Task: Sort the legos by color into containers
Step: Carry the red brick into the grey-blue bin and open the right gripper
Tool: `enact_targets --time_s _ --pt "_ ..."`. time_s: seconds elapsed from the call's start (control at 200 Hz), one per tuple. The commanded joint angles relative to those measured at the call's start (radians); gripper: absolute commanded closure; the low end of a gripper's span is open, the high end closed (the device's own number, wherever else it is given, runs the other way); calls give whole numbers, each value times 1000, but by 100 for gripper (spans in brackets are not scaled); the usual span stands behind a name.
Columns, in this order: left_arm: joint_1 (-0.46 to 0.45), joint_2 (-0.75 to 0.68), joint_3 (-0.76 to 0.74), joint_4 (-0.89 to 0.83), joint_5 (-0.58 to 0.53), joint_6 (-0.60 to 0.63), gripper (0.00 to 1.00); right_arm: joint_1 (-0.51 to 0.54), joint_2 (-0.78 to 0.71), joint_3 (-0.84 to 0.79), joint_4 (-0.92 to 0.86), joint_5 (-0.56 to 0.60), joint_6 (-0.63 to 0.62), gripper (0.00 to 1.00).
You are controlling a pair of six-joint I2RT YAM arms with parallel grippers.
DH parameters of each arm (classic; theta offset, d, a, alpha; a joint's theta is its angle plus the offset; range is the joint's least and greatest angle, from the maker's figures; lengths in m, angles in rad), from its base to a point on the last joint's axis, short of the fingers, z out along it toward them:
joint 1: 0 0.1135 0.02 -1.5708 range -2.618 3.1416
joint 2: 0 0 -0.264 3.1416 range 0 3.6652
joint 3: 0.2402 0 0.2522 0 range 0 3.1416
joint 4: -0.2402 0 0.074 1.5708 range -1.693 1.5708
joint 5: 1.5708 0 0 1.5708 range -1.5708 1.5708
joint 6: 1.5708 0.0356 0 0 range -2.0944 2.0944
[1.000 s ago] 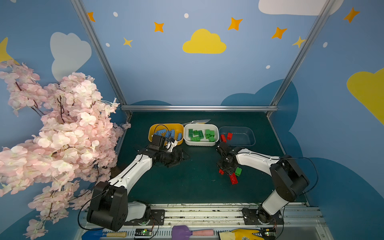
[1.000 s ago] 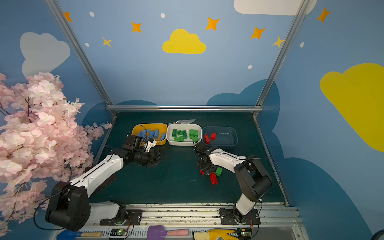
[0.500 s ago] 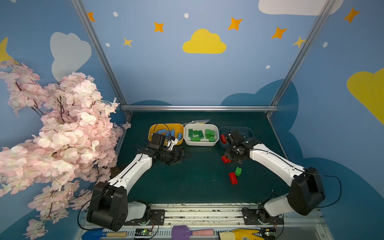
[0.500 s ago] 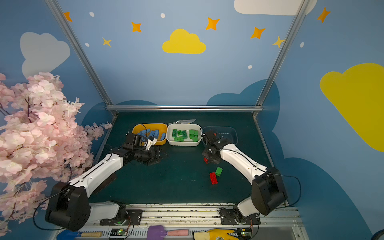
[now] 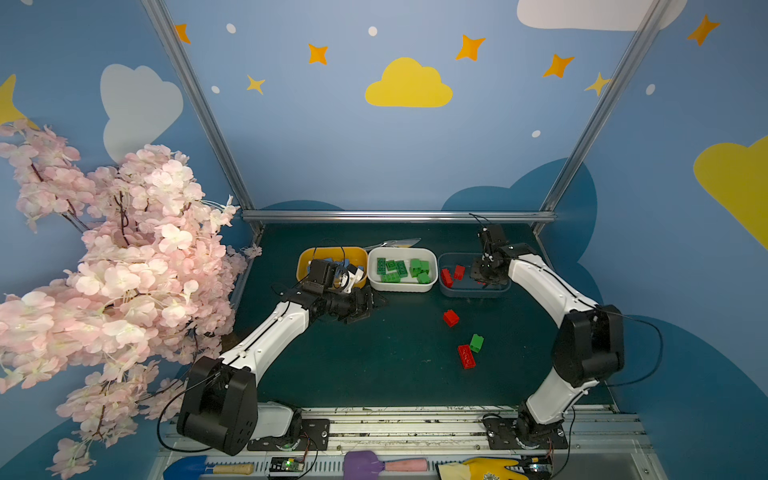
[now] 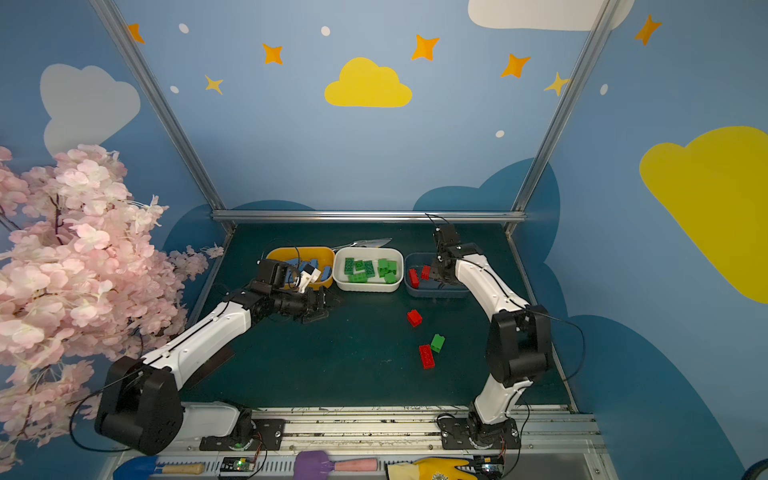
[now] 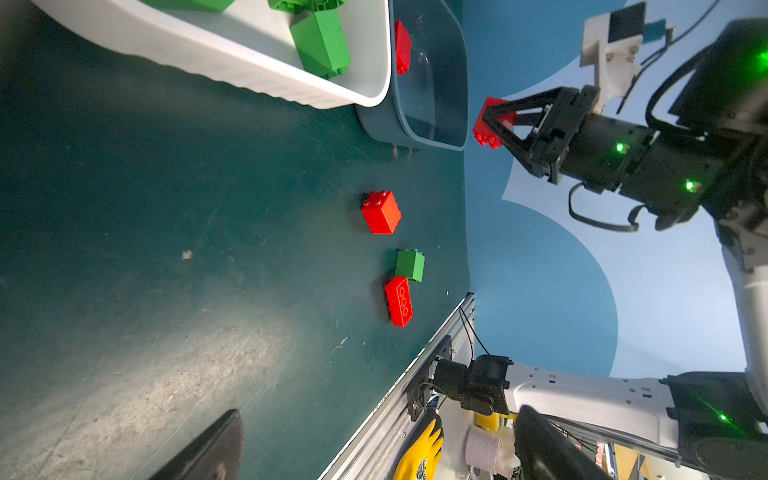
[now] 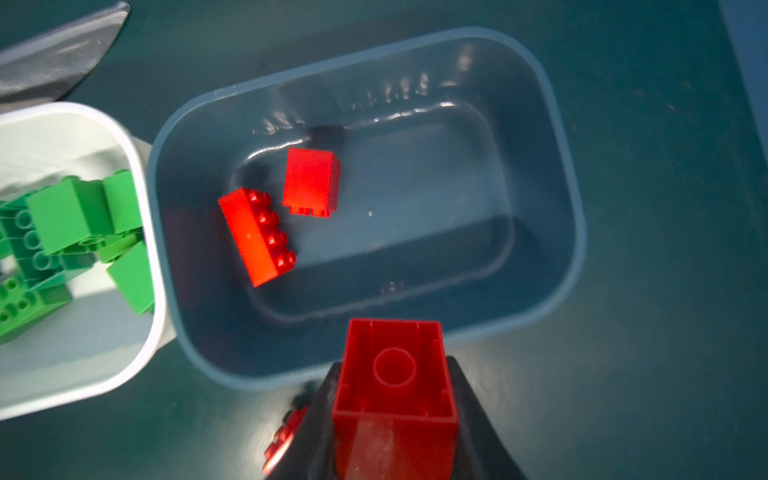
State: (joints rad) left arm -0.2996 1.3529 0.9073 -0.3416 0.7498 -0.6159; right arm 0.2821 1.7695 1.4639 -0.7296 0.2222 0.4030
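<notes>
1. Gripping a short red brick between its closed jaws, hollow underside toward the wrist camera, the right gripper hangs over the blue-grey tub, above one long rim.
2. Inside that tub lie two more red pieces, slightly apart. One is a long red brick on its side, the other a square red brick.
3. The white tub, just beside the blue-grey one, holds the green bricks. The yellow tub holds light blue bricks, partly hidden by the left arm.
4. The left gripper sits low over the table in front of the yellow and white tubs, jaws spread wide and holding nothing.
5. Unsorted on the table, in front of the blue-grey tub, are three pieces. A red cube stands alone. Nearer the front rail, a green cube lies just beside a flat red brick.
</notes>
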Motion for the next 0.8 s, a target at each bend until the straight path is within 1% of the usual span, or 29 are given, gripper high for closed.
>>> enact_targets --time_s 0.0,0.06,0.115,0.15,0.215,0.29,0.481,0.541,0.606,0.651,0.796 --pt "-3 6 26 4 8 2 0 -19 103 118 -44 -89 -68 84" --pt "-3 10 27 2 7 4 0 -25 187 220 -127 -130 -45 83" --pt "-2 11 25 3 3 4 0 -25 265 320 -210 -169 -51 82" --pt "-3 11 25 3 0 5 0 -23 302 354 -228 -179 -56 81" --pt "-3 10 24 -3 -5 8 0 -19 333 362 -211 -181 -58 81" --pt "-3 7 23 -17 -12 17 0 -18 364 384 -235 -196 -50 79" --pt "-3 -3 -4 -13 -17 19 0 4 364 350 -232 -188 -54 78" --pt "-3 1 -7 -12 -15 20 0 3 372 341 -228 -190 -51 76" --pt "-2 5 -4 -16 -16 25 0 5 372 327 -213 -199 -53 71" --pt "-3 6 0 -21 -17 30 0 8 373 326 -212 -202 -54 65" --pt "-3 2 1 -30 -20 36 0 13 361 335 -224 -213 -64 54"
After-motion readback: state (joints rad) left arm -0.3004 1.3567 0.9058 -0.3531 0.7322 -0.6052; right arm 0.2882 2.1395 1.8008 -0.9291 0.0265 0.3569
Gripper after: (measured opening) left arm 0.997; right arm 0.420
